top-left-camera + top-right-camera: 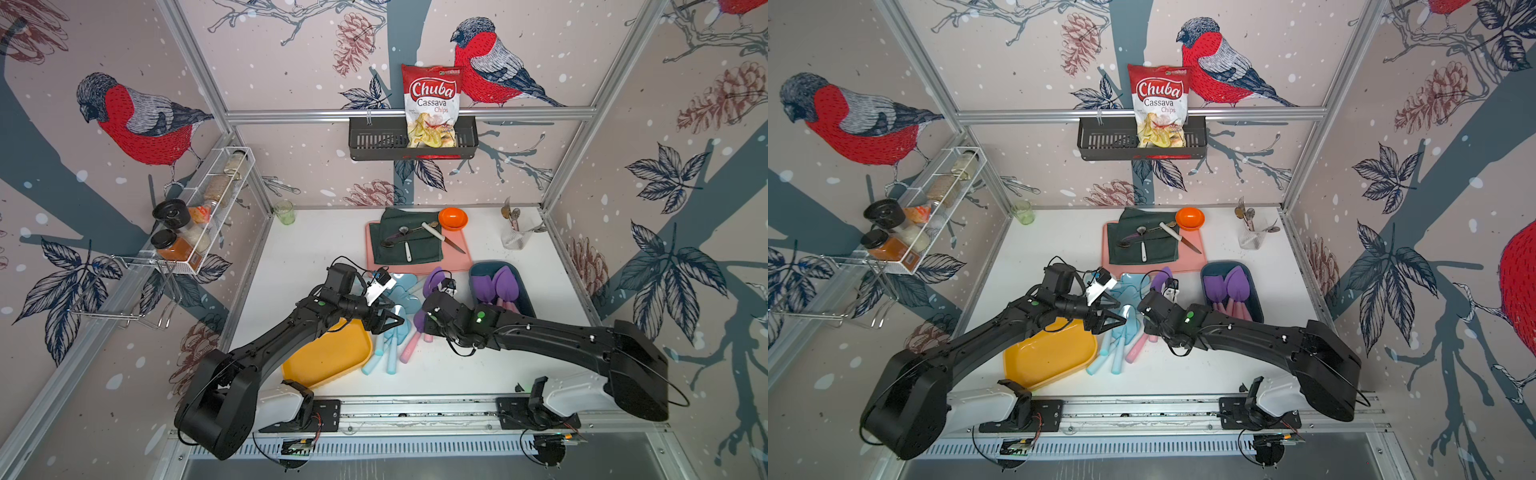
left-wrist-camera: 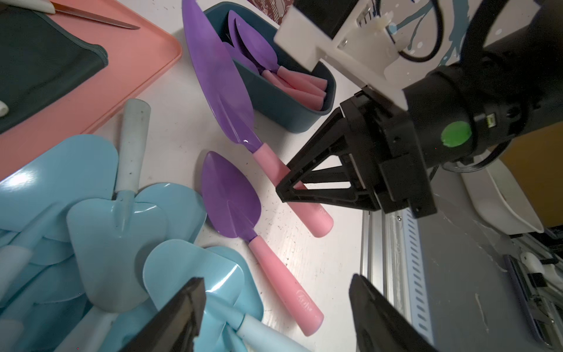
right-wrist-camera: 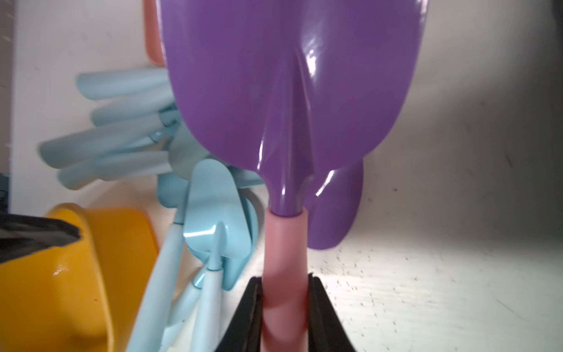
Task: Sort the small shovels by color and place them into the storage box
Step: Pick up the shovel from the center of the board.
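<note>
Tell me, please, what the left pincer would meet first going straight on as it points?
Probably the pink handle of the purple shovel held in the right pincer, ahead of the left pincer; depth is unclear.

**Four Lenses, One Tabletop**

Both top views look down from high over the near edge, facing the bird-papered back wall (image 1: 311, 174) and sharing the whole white table (image 1: 316, 245). The wrist cameras sit close; both frame one purple-bladed, pink-handled plastic shovel (image 2: 219, 85).
</note>
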Controlling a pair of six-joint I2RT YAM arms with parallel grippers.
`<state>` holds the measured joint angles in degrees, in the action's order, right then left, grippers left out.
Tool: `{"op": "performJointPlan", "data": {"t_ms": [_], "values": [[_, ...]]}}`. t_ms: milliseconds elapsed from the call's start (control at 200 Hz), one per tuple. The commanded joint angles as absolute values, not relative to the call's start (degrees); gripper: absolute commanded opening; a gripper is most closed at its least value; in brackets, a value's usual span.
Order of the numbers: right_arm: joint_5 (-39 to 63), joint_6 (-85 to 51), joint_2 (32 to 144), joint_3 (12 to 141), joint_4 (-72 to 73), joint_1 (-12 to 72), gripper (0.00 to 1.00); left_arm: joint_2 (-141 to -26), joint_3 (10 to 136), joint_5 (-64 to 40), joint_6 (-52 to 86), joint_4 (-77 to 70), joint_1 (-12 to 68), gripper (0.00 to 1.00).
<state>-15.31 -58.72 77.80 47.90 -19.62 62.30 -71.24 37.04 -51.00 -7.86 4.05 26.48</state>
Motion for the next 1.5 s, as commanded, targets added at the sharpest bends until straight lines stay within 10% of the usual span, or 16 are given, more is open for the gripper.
{"op": "performJointPlan", "data": {"t_ms": [0, 610, 865, 1076, 1496], "values": [[-18.8, -55.5, 74.6, 45.8, -6.9, 62.5, 0.06, -71.6, 36.2, -56.7, -2.1, -2.0, 26.9, 0.78], [-15.7, -52.2, 71.2, 38.6, 20.5, 65.4, 0.12, -73.6, 34.1, -58.8, 8.5, -11.1, 28.7, 0.67], [-15.9, -50.3, 71.5, 40.0, 19.3, 65.8, 0.19, -73.7, 34.2, -61.2, 10.8, -12.8, 28.7, 0.00], [-18.3, -47.6, 69.0, 37.1, 24.3, 65.1, 0.46, -74.0, 33.3, -64.0, 15.1, -17.7, 28.8, 0.00], [-16.1, -46.8, 64.5, 28.2, 39.8, 62.6, 0.48, -75.2, 31.4, -66.9, 21.8, -25.4, 28.7, 0.00]]}}
